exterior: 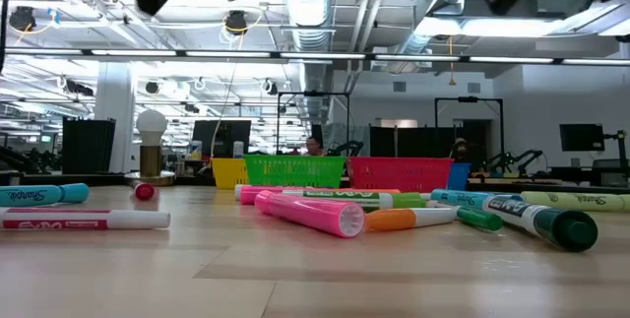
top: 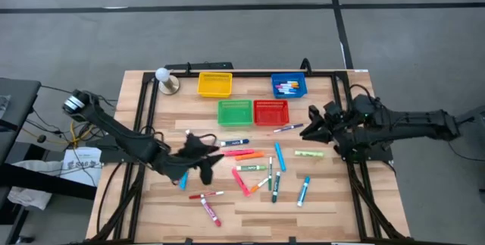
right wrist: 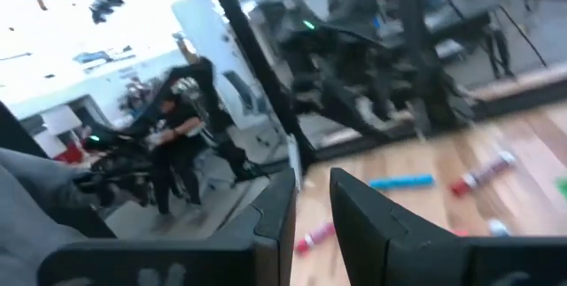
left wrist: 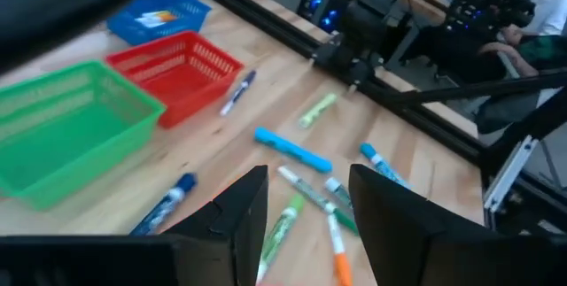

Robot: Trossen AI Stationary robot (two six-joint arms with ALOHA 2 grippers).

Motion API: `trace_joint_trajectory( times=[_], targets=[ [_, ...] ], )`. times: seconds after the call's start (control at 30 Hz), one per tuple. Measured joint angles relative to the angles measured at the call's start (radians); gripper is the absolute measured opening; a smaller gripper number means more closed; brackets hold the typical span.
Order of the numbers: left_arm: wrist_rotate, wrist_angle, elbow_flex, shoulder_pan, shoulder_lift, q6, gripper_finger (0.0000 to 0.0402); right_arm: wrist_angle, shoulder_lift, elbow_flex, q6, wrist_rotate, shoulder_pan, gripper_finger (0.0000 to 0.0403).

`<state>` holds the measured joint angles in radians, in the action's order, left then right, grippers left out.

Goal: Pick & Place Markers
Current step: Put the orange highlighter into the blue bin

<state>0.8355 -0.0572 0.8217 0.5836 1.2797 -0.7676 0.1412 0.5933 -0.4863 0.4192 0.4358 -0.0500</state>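
Two dark, jointed robot arms

The left arm [top: 125,140] is matt black with a pale round cap at its base; the right arm [top: 409,124] is black too, a small green light near its wrist; both end in blocky, angular black fingers [left wrist: 244,215].

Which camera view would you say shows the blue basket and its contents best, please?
The high view: it looks straight down into the blue basket, where several markers lie. The left wrist view shows it far off at an angle, with its contents blurred. The low view shows only a sliver beyond the red basket. The right wrist view misses it.
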Motion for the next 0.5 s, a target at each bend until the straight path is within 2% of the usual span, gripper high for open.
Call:
trace_joint_trajectory(
  times=[0.13,0.27,0.4,0.5],
  targets=[
    [-0.005,0.007,-0.099,0.001,-0.116,-0.001,0.0159,0.114,0.098,-0.001,-0.06,-0.105,0.131,0.0063],
    [-0.005,0.013,-0.18,0.002,-0.217,-0.001,0.0159,0.127,0.209,-0.034,-0.157,-0.129,0.214,0.0063],
    [-0.005,0.012,-0.241,0.001,-0.304,-0.001,0.0159,0.018,0.345,-0.104,-0.171,-0.13,0.249,0.0063],
    [-0.037,0.015,-0.273,0.001,-0.357,-0.012,0.0159,-0.145,0.461,-0.19,-0.231,-0.128,0.264,0.0063]
  ],
)
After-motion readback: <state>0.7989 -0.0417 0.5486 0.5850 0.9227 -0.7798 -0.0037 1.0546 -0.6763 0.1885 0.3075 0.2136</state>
